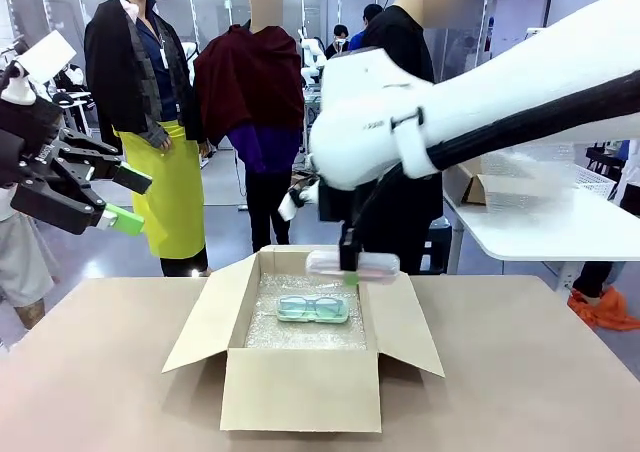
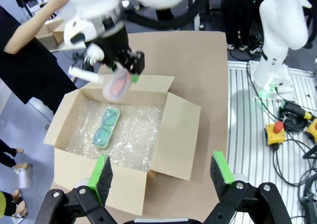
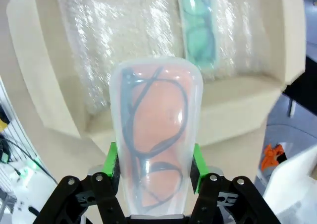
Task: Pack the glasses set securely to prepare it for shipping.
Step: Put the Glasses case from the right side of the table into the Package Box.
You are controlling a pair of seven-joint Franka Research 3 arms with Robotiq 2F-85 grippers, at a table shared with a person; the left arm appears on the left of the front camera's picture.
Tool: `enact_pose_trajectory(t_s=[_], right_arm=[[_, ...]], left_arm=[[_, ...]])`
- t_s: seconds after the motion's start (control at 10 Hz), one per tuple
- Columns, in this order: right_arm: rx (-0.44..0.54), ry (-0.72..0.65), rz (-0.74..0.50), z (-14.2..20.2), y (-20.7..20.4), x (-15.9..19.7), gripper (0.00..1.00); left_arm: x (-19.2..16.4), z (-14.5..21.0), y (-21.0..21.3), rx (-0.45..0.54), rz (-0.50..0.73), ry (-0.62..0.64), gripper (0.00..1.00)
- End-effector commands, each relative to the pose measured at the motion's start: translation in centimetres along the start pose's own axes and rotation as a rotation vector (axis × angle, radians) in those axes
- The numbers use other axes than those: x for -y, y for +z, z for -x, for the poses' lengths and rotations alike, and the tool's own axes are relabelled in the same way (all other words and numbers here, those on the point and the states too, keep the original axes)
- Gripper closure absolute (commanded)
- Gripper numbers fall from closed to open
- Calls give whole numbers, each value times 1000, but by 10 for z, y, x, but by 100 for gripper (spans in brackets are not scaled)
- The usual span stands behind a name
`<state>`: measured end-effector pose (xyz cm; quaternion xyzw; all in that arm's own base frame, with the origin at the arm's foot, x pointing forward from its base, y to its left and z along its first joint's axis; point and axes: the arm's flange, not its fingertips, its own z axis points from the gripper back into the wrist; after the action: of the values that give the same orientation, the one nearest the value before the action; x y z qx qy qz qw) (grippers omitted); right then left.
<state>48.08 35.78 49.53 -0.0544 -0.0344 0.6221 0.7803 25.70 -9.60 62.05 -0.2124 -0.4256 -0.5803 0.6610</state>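
Glasses packs (image 1: 312,309), two; box (image 1: 300,392), one

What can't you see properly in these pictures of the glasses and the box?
- Right wrist view: the mint pack runs off the top edge, so its far end is cut off.
- Front view: the pink pack is edge-on and blurry, so its glasses can't be made out.
- Every view: the bubble wrap covers the floor of the box.
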Motion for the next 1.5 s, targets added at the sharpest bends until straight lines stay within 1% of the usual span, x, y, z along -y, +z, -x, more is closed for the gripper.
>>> enact_pose_trajectory(t_s=[0.0,0.1,0.2,0.4,0.5,0.6,0.7,0.8,0.9,1.1,1.2,1.3,1.4], right_arm=[[-15,9,-2,-22,-27,-9,81],[35,27,-30,-36,-42,-18,81],[42,25,-6,-49,-52,-24,81],[77,33,-33,-59,-75,-33,81],[66,25,-42,-61,-89,-30,81],[87,14,-17,-63,-99,-27,81],[95,16,-49,-65,-107,-24,81],[90,27,-27,-66,-117,-23,81],[64,29,-20,-69,-134,-23,81],[46,13,-26,-71,-149,-22,81],[43,8,-23,-71,-152,-21,34],[36,8,-20,-71,-155,-19,31],[29,2,-27,-71,-157,-18,8]], left_arm=[[0,0,1,15,20,-17,0],[0,0,1,15,20,-17,0],[0,0,1,15,20,-17,0],[0,0,1,15,20,-17,0],[0,0,1,15,20,-17,0],[0,0,1,15,20,-17,0],[0,0,1,15,20,-17,0],[0,0,1,15,20,-17,0],[0,0,1,15,20,-17,0],[0,0,1,15,20,-17,0],[0,0,1,15,20,-17,0],[0,0,1,15,20,-17,0],[0,0,1,15,20,-17,0]])
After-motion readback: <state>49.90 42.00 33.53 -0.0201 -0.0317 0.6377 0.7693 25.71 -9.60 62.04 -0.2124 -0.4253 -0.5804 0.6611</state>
